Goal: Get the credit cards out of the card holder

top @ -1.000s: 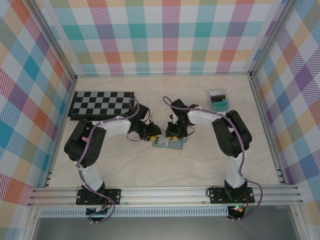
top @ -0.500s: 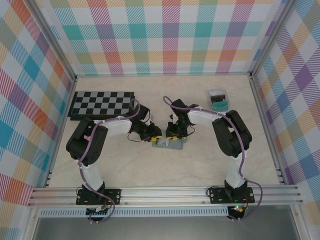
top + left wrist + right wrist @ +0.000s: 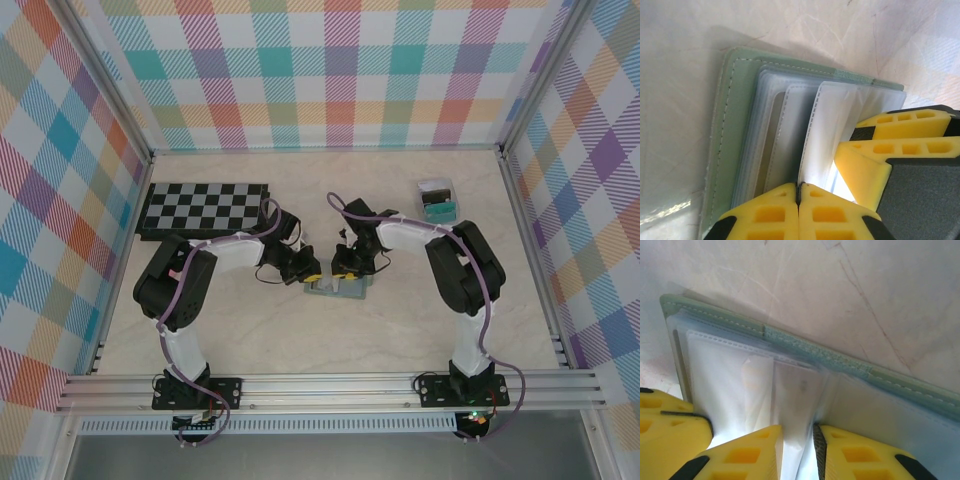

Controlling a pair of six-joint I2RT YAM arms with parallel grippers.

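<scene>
The holder (image 3: 335, 290) lies open on the counter (image 3: 400, 330), near its middle, with both grippers down on it. The left gripper (image 3: 311, 271) meets it from the left and the right gripper (image 3: 343, 270) from behind and to the right, so the 2 heads nearly touch.

In the left wrist view the holder's (image 3: 727, 125) green cover lies flat and its clear sleeves (image 3: 835, 115) fan upward. The left gripper (image 3: 798, 192) is closed, its 2 yellow pads pressed together on the edge of 1 sleeve. The right gripper's fingers (image 3: 875, 160) sit just beside it, among the leaves.

In the right wrist view the right gripper (image 3: 797, 440) is narrow, with sleeves (image 3: 725, 370) loose in the slim gap between its pads. The holder's stitched green edge (image 3: 805, 347) runs diagonally behind them. A pale yellowish patch shows through 1 sleeve, too faint to say whether it is a card.

A chessboard (image 3: 200, 208) lies at the far left, and a clear box (image 3: 437, 200) at the far right, both well apart from the holder.
</scene>
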